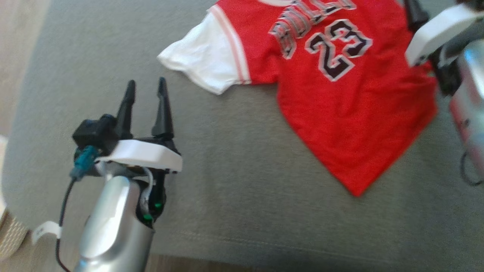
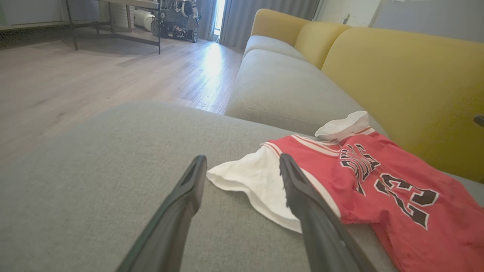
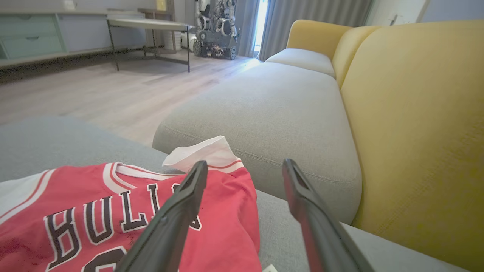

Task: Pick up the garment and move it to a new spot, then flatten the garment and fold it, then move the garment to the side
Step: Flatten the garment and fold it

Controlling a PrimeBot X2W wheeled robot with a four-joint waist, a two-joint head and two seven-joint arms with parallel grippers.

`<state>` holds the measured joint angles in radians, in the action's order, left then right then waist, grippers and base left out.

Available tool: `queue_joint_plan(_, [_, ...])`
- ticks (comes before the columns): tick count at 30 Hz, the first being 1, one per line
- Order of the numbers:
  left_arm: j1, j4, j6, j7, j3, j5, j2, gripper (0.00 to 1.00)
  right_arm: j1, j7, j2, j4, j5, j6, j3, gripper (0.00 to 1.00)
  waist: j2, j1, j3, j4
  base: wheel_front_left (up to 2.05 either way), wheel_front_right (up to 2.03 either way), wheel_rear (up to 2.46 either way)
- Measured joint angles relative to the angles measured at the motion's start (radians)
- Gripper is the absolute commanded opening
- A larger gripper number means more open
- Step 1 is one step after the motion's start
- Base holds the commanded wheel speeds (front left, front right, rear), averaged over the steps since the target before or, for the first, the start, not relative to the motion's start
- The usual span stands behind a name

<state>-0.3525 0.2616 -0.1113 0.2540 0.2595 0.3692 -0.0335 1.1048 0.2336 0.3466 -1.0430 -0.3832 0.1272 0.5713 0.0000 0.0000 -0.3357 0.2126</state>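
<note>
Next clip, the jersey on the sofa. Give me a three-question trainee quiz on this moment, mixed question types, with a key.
1. True or false: the left gripper is shut on the white sleeve of the red jersey.
2. Which number is printed on the jersey? A) 32 B) 23 C) 45
3. Fill in: the jersey lies on a grey seat cushion, and the backrest behind it is ____.
Key: 1 false: it and the right gripper both stand open, holding nothing; 2 B; 3 yellow.
</note>
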Motion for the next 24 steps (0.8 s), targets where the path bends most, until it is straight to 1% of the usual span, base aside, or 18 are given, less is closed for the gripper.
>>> queue_joint_plan(4, [0.004,0.004,0.016,0.000,-0.055,-0.035,0.000,1.00,-0.138,0.016,-0.047,0.110,-0.053,0.000,-0.086,1.00,0.0000,0.0000,0.045,-0.077,0.00,0.00,0.00])
queue_joint_plan(7, [0.021,0.006,0.025,0.000,-0.091,-0.052,0.000,1.00,-0.300,0.017,-0.080,0.224,-0.055,0.000,-0.160,1.00,0.0000,0.0000,0.077,-0.131,0.00,0.00,0.00])
queue_joint_plan(10, [0.051,0.010,0.033,0.000,-0.120,-0.062,0.000,1.00,-0.488,0.017,-0.119,0.352,-0.024,0.000,-0.257,1.00,0.0000,0.0000,0.106,-0.180,0.00,0.00,0.00])
queue_joint_plan(15, [0.078,0.025,0.041,0.000,-0.142,-0.069,0.000,1.00,-0.778,0.017,-0.226,0.532,0.043,0.000,-0.378,1.00,0.0000,0.0000,0.151,-0.237,0.00,0.00,0.00])
queue_joint_plan(17, [0.085,0.026,0.041,0.000,-0.145,-0.069,0.000,1.00,-0.859,0.017,-0.249,0.585,0.066,0.000,-0.399,1.00,0.0000,0.0000,0.164,-0.253,0.00,0.00,0.00])
queue_joint_plan(20, [0.087,0.030,0.043,0.000,-0.143,-0.069,0.000,1.00,-0.934,0.008,-0.269,0.658,0.087,0.000,-0.420,1.00,0.0001,-0.0001,0.176,-0.268,0.00,0.00,0.00])
queue_joint_plan(22, [0.087,0.030,0.043,0.000,-0.141,-0.069,0.000,1.00,-0.960,-0.019,-0.273,0.707,0.096,0.000,-0.416,1.00,0.0000,0.0000,0.174,-0.269,0.00,0.00,0.00])
queue_joint_plan(24, [0.087,0.030,0.043,0.000,-0.139,-0.069,0.000,1.00,-0.975,-0.054,-0.276,0.748,0.101,0.000,-0.389,1.00,0.0000,0.0000,0.169,-0.268,0.00,0.00,0.00])
